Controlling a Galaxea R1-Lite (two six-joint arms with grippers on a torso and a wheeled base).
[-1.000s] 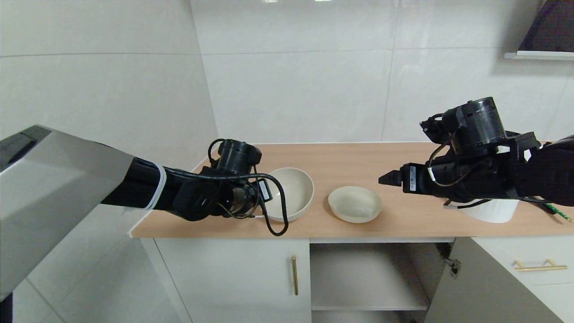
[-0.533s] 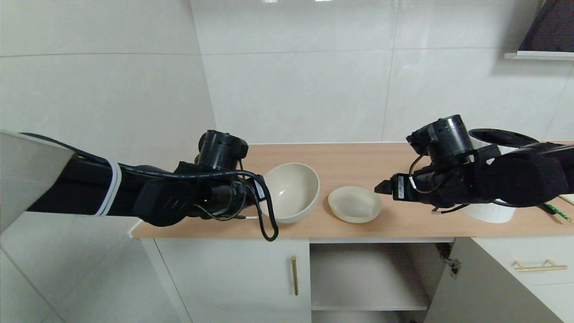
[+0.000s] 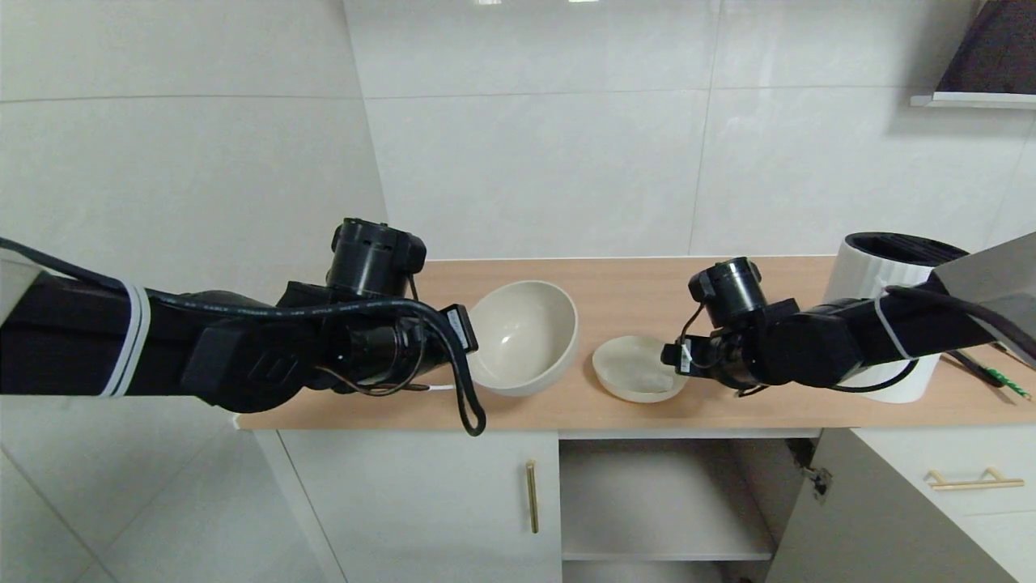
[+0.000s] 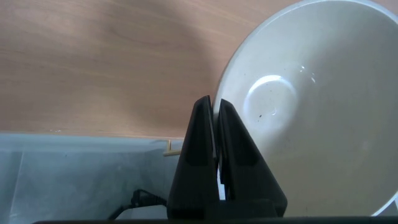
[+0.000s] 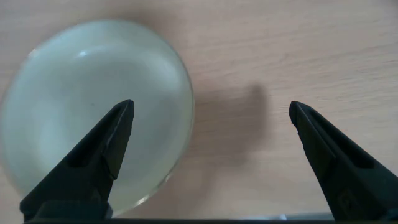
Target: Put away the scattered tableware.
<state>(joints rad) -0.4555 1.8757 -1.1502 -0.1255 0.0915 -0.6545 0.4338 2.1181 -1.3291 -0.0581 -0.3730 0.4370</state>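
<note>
A large beige bowl [image 3: 526, 336] [image 4: 311, 106] hangs tilted on its side just above the wooden counter [image 3: 712, 291], its opening facing me. My left gripper [image 3: 468, 336] [image 4: 216, 115] is shut on the bowl's left rim. To the right, a small shallow pale dish [image 3: 639, 368] [image 5: 87, 112] rests on the counter. My right gripper [image 3: 673, 356] [image 5: 210, 106] is open, low over the dish's right edge. One of its fingers is above the dish and the other is above bare wood.
A white cylindrical container [image 3: 886, 324] with a dark inside stands at the counter's right, behind my right arm. A green stick [image 3: 1004, 380] lies beside it. Below the counter, a cabinet shelf [image 3: 655, 494] stands exposed with its door [image 3: 858, 518] swung out.
The left gripper has raised and tipped the large bowl up off the counter. The right arm has dropped and moved left to the small dish, uncovering the white container.
</note>
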